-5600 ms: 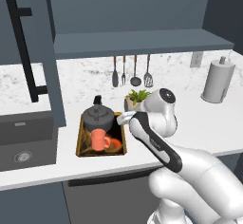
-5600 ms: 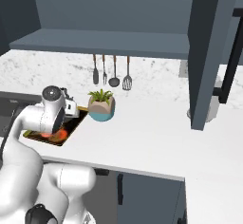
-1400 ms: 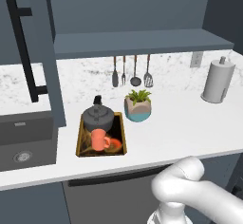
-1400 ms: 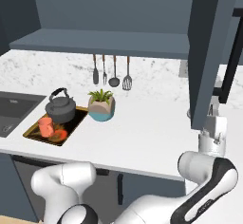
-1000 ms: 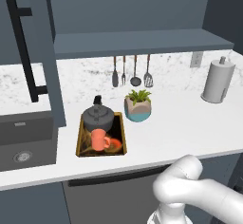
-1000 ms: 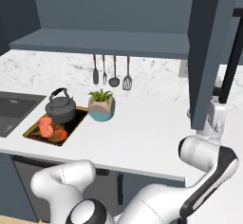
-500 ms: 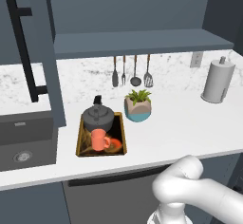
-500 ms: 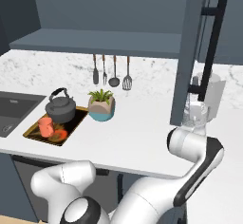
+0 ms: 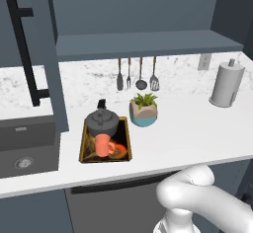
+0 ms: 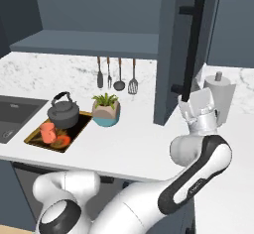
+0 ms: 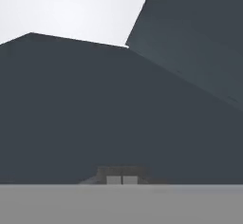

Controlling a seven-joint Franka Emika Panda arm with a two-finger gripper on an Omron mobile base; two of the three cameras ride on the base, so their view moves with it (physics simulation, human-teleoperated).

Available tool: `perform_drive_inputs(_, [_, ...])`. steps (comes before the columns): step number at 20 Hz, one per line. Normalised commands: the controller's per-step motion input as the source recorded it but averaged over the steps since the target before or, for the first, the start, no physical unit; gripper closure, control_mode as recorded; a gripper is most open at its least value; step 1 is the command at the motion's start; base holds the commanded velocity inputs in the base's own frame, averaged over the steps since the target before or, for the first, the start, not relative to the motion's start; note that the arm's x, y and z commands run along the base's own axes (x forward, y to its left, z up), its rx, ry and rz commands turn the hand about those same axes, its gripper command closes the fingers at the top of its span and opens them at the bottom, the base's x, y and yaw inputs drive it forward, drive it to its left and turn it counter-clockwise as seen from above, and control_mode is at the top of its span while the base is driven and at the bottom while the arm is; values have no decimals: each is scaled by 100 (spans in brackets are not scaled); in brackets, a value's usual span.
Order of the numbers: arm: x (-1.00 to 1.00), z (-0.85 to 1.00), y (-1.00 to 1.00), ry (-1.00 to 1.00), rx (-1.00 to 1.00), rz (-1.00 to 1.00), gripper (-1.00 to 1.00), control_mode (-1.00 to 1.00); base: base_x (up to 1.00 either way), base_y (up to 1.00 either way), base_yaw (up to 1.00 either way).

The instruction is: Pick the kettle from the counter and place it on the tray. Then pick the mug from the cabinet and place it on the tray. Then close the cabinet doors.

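Observation:
The dark-grey kettle [image 9: 101,122] [image 10: 63,113] stands at the back of the gold-rimmed tray [image 9: 83,144] [image 10: 78,131] on the white counter [image 9: 188,123]. The orange-red mug [image 9: 103,145] [image 10: 48,131] sits in front of it on the same tray. My gripper [image 10: 197,100] [image 11: 121,180] is shut with nothing in it and is raised against the right cabinet door [image 10: 171,54] [image 11: 95,123], just beside its black bar handle [image 10: 191,44]. That door is partly swung in. The left door [image 9: 47,54] stands open. The cabinet shelf [image 9: 143,42] is bare.
A potted plant [image 9: 143,111] [image 10: 106,110] stands right of the tray. Hanging utensils [image 9: 136,74] line the backsplash. A paper towel holder [image 9: 227,84] [image 10: 221,91] stands at the counter's right end, close behind my hand. The sink [image 9: 24,148] lies left of the tray.
The right cabinet door has swung further toward the cabinet with my hand against it. The hand has moved left and up with it. Kettle and mug have stayed on the tray.

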Motion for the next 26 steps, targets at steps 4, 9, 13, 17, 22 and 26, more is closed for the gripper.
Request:
perform_drive_inputs(4, [1,18,50,49,-17,-28,100,-100,0,0,0])
perform_drive_inputs(9, [14,18,68,31,-8,-16,100,-100,0,0,0])
perform_drive_inputs(13, [34,0,78,14,-3,-10,100,-100,0,0,0])
perform_drive_inputs(17, [35,8,66,-1,0,-2,100,-100,0,0,0])
perform_drive_inputs(22, [44,21,25,4,0,0,100,-100,0,0,0])
perform_drive_inputs(26, [73,3,12,33,0,0,100,-100,0,0,0])
